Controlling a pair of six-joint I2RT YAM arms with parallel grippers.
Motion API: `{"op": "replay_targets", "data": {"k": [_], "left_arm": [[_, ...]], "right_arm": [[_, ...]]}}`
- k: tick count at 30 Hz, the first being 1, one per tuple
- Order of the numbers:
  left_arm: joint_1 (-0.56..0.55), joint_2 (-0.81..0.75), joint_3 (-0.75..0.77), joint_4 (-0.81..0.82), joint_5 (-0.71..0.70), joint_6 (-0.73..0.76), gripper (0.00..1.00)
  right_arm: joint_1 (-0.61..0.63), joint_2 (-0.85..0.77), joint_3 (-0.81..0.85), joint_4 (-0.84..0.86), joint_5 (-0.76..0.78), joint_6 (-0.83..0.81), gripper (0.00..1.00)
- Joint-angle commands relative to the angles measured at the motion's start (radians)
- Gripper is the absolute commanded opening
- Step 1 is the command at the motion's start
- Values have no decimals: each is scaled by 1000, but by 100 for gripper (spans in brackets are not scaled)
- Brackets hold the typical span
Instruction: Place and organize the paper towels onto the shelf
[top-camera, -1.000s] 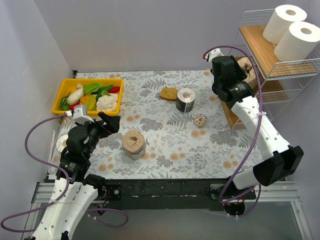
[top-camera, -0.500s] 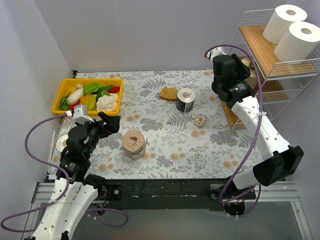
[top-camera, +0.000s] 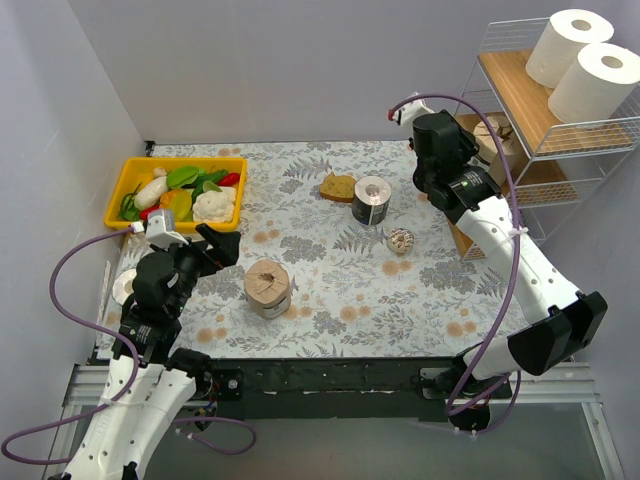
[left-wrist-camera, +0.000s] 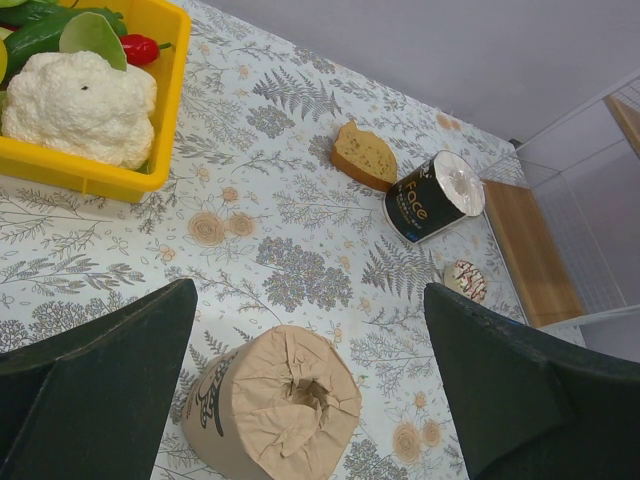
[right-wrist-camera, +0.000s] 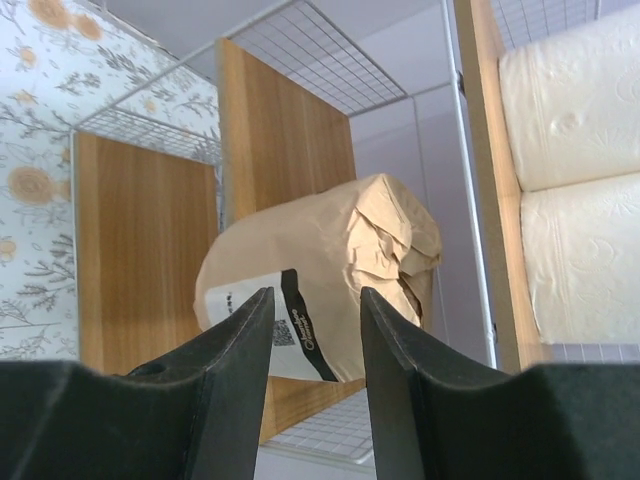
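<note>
The white wire shelf (top-camera: 560, 150) stands at the right. Two white paper towel rolls (top-camera: 585, 62) stand on its top board. A brown-wrapped roll (top-camera: 495, 135) lies on the middle board and shows in the right wrist view (right-wrist-camera: 330, 230). My right gripper (top-camera: 470, 135) (right-wrist-camera: 316, 295) is open and empty just in front of it, not touching. A brown-wrapped roll (top-camera: 268, 287) (left-wrist-camera: 275, 405) stands on the table. My left gripper (top-camera: 215, 245) (left-wrist-camera: 310, 290) is open above it. A dark-labelled roll (top-camera: 371, 200) (left-wrist-camera: 432, 197) stands mid-table.
A yellow bin (top-camera: 135, 170) of toy vegetables sits at the far left. A bread slice (top-camera: 338, 187) lies beside the dark-labelled roll. A small round disc (top-camera: 400, 240) lies in front of it. A white round object (top-camera: 122, 288) sits by the left arm.
My right gripper has drawn back to the left, away from the shelf; the brown-wrapped roll stays on the middle board. The left arm has not moved.
</note>
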Motion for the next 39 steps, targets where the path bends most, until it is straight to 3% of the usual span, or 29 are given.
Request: {"op": "replay_targets", "data": {"k": [1,10,21,39], "left_arm": [[4,-1,20,4,4,4,98],[4,-4,19,1,-4,3,98],[4,-7,19,3,-1,4,98],[4,1,21,1,-3,3,98]], "right_arm": [[1,-20,7,95,-51,-10,47],[-50,35,-39,103,-77,8,44],[-178,23,-103,129,9,26,43],[-241,49,-99,127,33,54,45]]}}
